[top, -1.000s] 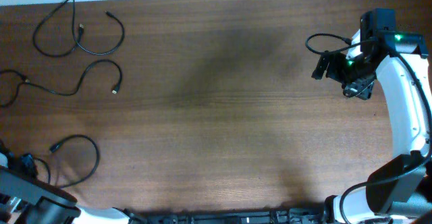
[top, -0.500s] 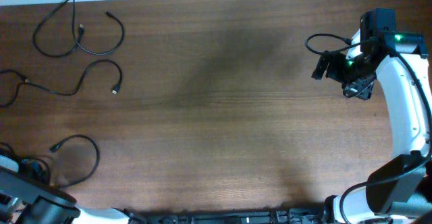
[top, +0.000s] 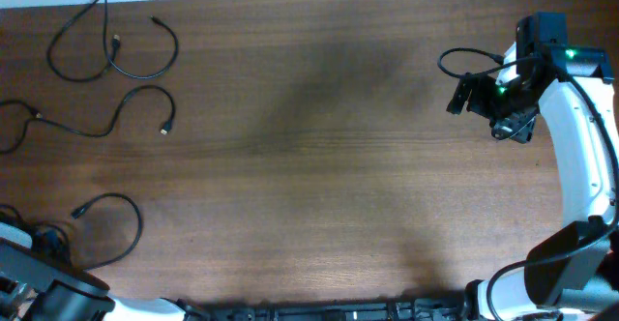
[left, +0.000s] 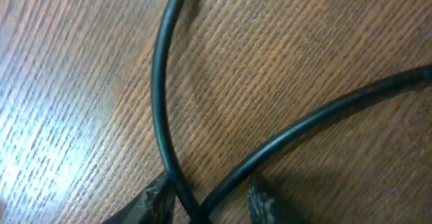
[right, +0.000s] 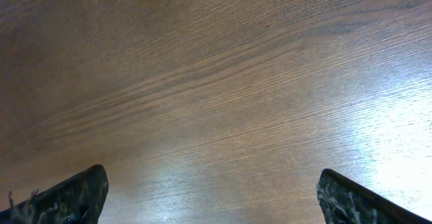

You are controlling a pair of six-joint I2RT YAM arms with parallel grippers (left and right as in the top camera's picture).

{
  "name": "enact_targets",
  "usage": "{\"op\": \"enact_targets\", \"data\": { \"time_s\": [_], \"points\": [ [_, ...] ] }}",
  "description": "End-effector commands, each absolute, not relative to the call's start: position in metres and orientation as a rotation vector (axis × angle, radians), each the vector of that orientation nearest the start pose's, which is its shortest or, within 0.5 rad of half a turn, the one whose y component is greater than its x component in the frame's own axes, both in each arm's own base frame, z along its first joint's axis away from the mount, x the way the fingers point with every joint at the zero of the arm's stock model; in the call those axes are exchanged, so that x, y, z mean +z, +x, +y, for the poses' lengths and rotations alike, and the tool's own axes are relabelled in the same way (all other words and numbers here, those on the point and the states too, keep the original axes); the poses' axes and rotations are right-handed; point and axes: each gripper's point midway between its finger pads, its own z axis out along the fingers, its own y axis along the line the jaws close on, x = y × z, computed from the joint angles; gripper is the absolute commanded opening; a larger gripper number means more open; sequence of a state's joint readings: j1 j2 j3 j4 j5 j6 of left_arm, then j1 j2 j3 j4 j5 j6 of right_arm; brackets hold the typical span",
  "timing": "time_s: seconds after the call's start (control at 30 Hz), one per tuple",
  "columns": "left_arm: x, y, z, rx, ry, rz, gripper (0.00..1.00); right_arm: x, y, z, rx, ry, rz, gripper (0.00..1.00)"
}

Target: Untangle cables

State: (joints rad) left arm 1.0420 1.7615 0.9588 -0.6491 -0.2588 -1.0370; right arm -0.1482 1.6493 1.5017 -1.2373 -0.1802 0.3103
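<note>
the overhead shows three thin black cables: a loop (top: 111,41) and a wavy one (top: 97,118) top left, and a curl (top: 111,226) by the left gripper (left: 202,207). only its wrist view shows its fingers closing around two crossed strands. the right gripper (right: 209,193) is spread over the bare brown wooden table (right: 216,82).

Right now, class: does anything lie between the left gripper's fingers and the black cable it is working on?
Nothing visible does. In the left wrist view the left gripper sits right at the black cable, whose two strands cross between its fingertips, with only bare wooden table around.
</note>
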Motion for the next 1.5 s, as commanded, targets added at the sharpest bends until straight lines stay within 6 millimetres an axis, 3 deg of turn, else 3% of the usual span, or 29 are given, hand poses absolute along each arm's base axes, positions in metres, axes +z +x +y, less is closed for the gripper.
{"op": "enact_targets", "data": {
  "time_s": [0.0,0.1,0.33,0.5,0.57,0.7,0.77,0.87,0.9,1.0,1.07,1.13,1.2,1.23,1.27,1.3,1.33,1.43,1.47],
  "points": [
    [-0.013,0.116,0.286,0.383,-2.616,1.545,0.19,0.165,0.338,-0.023,0.269,0.640,2.874,0.98],
    [-0.023,0.153,0.288,0.110,-2.487,1.666,0.13,0.165,0.338,-0.023,0.270,0.640,2.874,0.98],
    [-0.019,0.174,0.302,0.044,-2.333,1.717,0.07,0.165,0.338,-0.023,0.269,0.640,2.874,0.98],
    [-0.017,0.197,0.297,-0.022,-2.174,1.858,0.01,0.165,0.338,-0.023,0.269,0.640,2.874,0.98],
    [-0.018,0.197,0.294,0.031,-2.158,1.900,0.04,0.165,0.338,-0.023,0.269,0.640,2.874,0.98],
    [-0.018,0.164,0.300,0.289,-2.212,1.933,0.03,0.165,0.338,-0.023,0.269,0.640,2.874,0.98],
    [-0.018,0.162,0.301,0.308,-2.215,1.932,0.04,0.165,0.338,-0.023,0.270,0.640,2.874,0.98],
    [-0.016,0.162,0.306,0.311,-2.215,1.911,0.24,0.165,0.338,-0.023,0.269,0.640,2.874,0.99],
    [-0.014,0.164,0.308,0.306,-2.208,1.906,0.44,0.165,0.338,-0.023,0.269,0.640,2.874,0.98],
    [0.000,0.182,0.317,0.232,-2.136,1.937,0.66,0.165,0.338,-0.023,0.269,0.640,2.874,0.98],
    [0.023,0.189,0.329,0.237,-2.115,1.914,0.93,0.165,0.338,-0.023,0.269,0.640,2.874,0.98],
    [0.062,0.203,0.337,0.193,-2.057,1.868,1.00,0.165,0.338,-0.023,0.270,0.640,2.874,0.98],
    [0.103,0.238,0.323,-0.074,-1.913,1.825,0.99,0.165,0.338,-0.023,0.269,0.640,2.874,0.98],
    [0.142,0.274,0.297,-0.359,-1.727,1.803,0.99,0.165,0.338,-0.023,0.269,0.640,2.874,0.98],
    [0.160,0.292,0.283,-0.470,-1.615,1.810,0.99,0.165,0.338,-0.023,0.269,0.640,2.874,0.98],
    [0.194,0.322,0.254,-0.576,-1.330,1.865,0.99,0.165,0.338,-0.023,0.269,0.640,2.874,0.99],
    [0.211,0.340,0.231,-0.582,-1.142,1.917,0.99,0.165,0.338,-0.023,0.269,0.640,2.874,0.98],
    [0.223,0.379,0.150,-0.552,-0.648,2.102,0.96,0.165,0.338,-0.023,0.269,0.640,2.874,0.98],
    [0.224,0.383,0.126,-0.568,-0.560,2.140,0.97,0.165,0.338,-0.023,0.269,0.640,2.874,0.98]
  ]
}}
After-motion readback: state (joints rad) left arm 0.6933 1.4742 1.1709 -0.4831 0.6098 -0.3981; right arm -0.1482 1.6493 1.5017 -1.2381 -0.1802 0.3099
